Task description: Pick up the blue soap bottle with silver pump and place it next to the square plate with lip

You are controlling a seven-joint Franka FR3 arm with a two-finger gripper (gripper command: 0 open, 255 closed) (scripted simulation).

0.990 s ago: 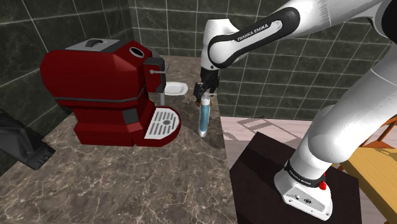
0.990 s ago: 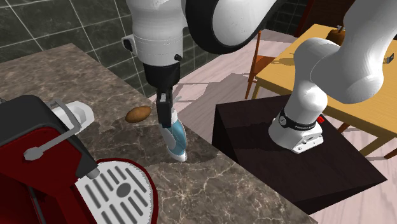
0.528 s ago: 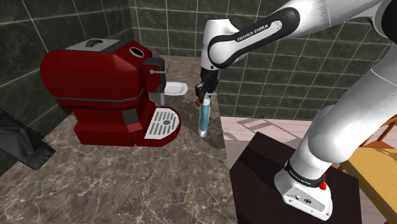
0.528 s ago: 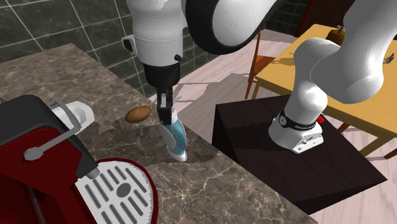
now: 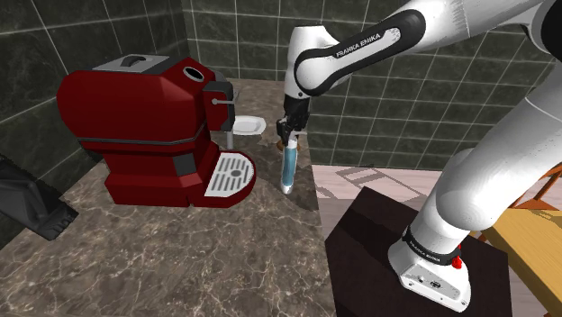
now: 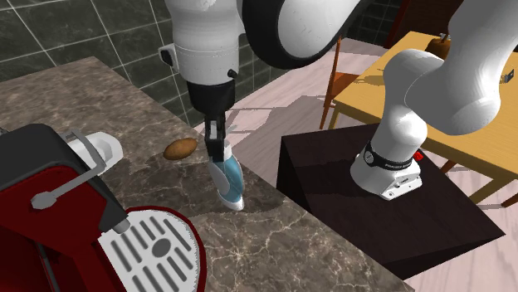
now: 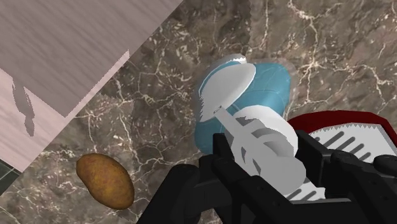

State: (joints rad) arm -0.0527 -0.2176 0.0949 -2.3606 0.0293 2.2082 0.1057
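**Shoulder view.** Gripper [image 5: 289, 137]: fingers closed on the pump top of the soap bottle [image 5: 287, 169]. The bottle is blue and hangs near upright. Its base is at or just above the marbled surface [image 5: 180, 261], just beside the drip tray [image 5: 227, 173] of the red coffee machine [image 5: 144, 126]. Square plate [image 5: 249, 125]: white, lipped, by the machine's spout, near the bottle but apart from it.

**Second exterior view.** The bottle leans slightly; whether its base touches the surface cannot be told. Potato [image 6: 179, 148]: lies on the surface roughly between bottle and plate, touching neither.

**Wrist view.** The pale pump neck is clasped between the two fingers, with the blue body beyond.

**Step, as judged.** The grasp is made; the lift and carry are yet to begin. The next move calls for:
- raising the bottle clear of the surface;
- carrying it toward the plate, past the potato;
- setting it upright just beside the lip.
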